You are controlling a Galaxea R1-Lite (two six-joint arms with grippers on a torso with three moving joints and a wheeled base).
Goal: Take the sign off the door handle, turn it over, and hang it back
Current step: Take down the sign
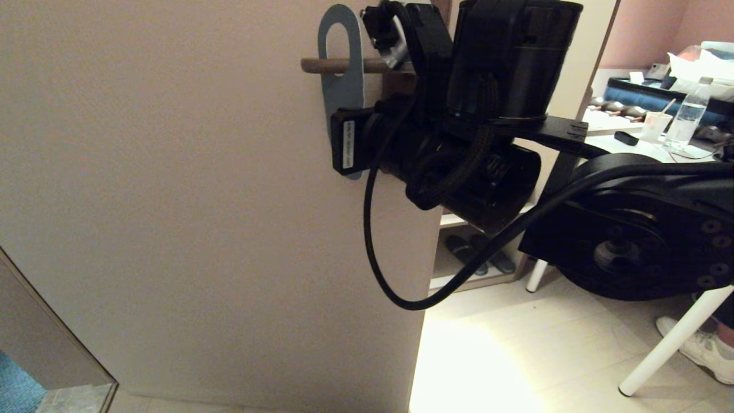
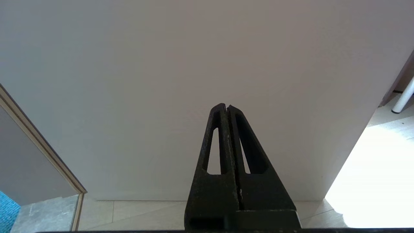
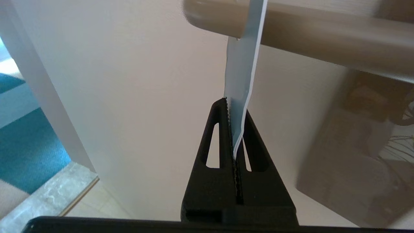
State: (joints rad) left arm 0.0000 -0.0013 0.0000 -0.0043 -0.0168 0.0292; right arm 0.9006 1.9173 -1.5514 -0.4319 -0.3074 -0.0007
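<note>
- The right gripper [image 3: 235,129] pinches the lower end of the sign [image 1: 342,86], which hangs on the door handle [image 1: 321,65] near the free tip.
- The card could bend or slip — it already curves between the jaws, or so it looks.
- The sign hangs upright, hole uppermost, its long axis vertical.
- The left gripper [image 2: 227,108] idles, pressed shut.

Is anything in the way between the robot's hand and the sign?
Nothing is. The right hand is already shut on the lower end of the sign, which hangs by its hole on the door handle. The left hand is shut, away from it.
</note>
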